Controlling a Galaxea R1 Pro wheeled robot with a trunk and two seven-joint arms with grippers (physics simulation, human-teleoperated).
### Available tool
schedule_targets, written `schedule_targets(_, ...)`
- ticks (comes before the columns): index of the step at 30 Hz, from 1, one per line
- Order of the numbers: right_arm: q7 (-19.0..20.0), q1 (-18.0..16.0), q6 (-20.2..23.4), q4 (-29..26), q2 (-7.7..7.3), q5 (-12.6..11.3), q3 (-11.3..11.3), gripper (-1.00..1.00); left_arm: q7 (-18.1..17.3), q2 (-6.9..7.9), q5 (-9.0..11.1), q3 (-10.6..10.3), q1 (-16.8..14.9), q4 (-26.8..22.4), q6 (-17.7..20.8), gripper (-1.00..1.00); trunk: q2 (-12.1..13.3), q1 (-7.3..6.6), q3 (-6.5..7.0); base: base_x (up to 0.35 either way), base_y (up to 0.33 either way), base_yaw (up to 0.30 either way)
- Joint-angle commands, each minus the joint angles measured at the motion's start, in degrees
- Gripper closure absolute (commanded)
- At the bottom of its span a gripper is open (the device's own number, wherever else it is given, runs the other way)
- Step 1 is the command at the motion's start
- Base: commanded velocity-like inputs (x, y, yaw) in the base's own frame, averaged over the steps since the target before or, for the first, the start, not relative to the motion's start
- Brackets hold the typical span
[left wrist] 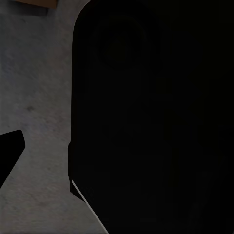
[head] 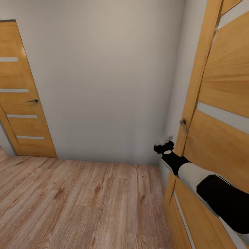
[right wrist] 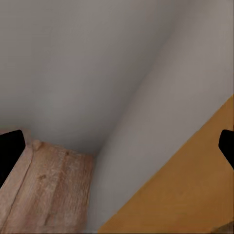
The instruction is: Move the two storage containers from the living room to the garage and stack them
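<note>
Storage containers: none in these views; look undeterminable here. Location: corridor, light wood plank floor (head: 79, 200), pale wall (head: 103, 76).

Right gripper (head: 165, 141): beside near door (head: 221, 103), by its handle (head: 183, 124); jaws spread wide, empty.

Left gripper: jaw state cannot be told.

Advice: work the handle, swing the door clear before driving on.

Far-left door (head: 20, 93): shut.

Right arm (head: 202, 183): alternating black and white rounded segments, running from the lower right of the head view up toward centre right.
Forearm shell: glossy black, then a smooth white sleeve, then a black wrist section.
Wrist: small white round disc on the black housing.
Right gripper (head: 163, 141): black base with pale grey-white top parts.
Right wrist view: 2 black fingertips (right wrist: 9, 151) at the left and right edges.
Left wrist view: large rounded black housing (left wrist: 156, 122) with a faint circular recess; thin white edge line at its lower left; 1 black fingertip (left wrist: 9, 151) at the left edge.
</note>
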Motion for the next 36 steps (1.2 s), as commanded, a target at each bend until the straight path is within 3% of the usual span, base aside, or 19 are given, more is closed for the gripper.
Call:
schedule_targets(1,0.8,0.0,-0.3,0.8,0.08,-1.2,0.4,-1.0,0.0,0.0,0.5,0.0,0.0,-0.1,0.0,-1.0,0.0,0.0,-0.05,0.0,0.0,0.0)
schedule_targets(4,3.2,-0.1,-0.4,2.2,0.01,-2.7,0.3,-1.0,0.0,0.0,0.5,0.0,0.0,-0.1,0.0,-1.0,0.0,0.0,-0.05,0.0,0.0,0.0)
schedule_targets(7,9.3,0.9,-0.4,4.8,-0.07,-4.4,0.3,-1.0,0.0,0.0,0.5,0.0,0.0,-0.1,0.0,-1.0,0.0,0.0,-0.05,0.0,0.0,0.0)
schedule_targets(9,11.4,2.2,-0.2,5.7,-0.18,-4.7,0.3,-1.0,0.0,0.0,0.5,0.0,0.0,-0.1,0.0,-1.0,0.0,0.0,-0.05,0.0,0.0,0.0)
schedule_targets(11,15.2,6.2,0.3,6.8,-0.5,-4.9,0.2,-1.0,0.0,0.0,0.5,0.0,0.0,-0.1,0.0,-1.0,0.0,0.0,-0.05,0.0,0.0,0.0)
schedule_targets(13,18.6,11.6,1.4,7.2,-2.01,-5.0,0.3,-1.0,0.0,0.03,0.5,0.0,0.0,-0.1,0.0,-1.0,0.0,0.0,-0.05,0.0,0.0,0.0)
schedule_targets(17,21.7,19.6,3.0,7.4,-4.11,-5.0,0.3,-1.0,0.0,0.06,0.5,0.0,0.0,-0.1,0.0,-1.0,0.0,0.0,-0.05,0.0,0.0,0.0)
schedule_targets(22,27.1,35.6,3.6,7.4,-5.5,-4.9,0.4,-1.0,0.0,0.08,1.5,0.0,0.0,-0.1,0.0,-1.0,0.0,0.0,-0.05,0.0,0.0,0.0)
schedule_targets(25,29.4,43.1,3.4,7.5,-5.7,-4.8,0.4,-1.0,0.0,0.08,2.2,-0.1,0.0,-0.1,0.0,-1.0,0.0,0.0,-0.05,0.0,0.0,0.0)
schedule_targets(27,30.4,51.2,2.9,7.5,-5.86,-5.0,0.3,-1.0,0.0,0.08,2.6,-0.1,0.0,-0.1,0.0,-1.0,0.0,0.0,-0.05,0.0,0.0,0.0)
schedule_targets(30,30.6,55.2,1.9,7.5,-5.8,-5.0,0.3,-1.0,0.0,0.08,2.8,-0.2,0.0,-0.1,0.0,-1.0,0.0,0.0,-0.05,0.0,0.0,0.0)
schedule_targets(36,30.8,59.0,-0.7,7.5,-5.78,-5.2,0.3,-1.0,0.1,0.54,3.2,-0.1,0.0,-0.2,0.0,-1.0,0.0,0.0,-0.05,0.0,0.0,0.0)
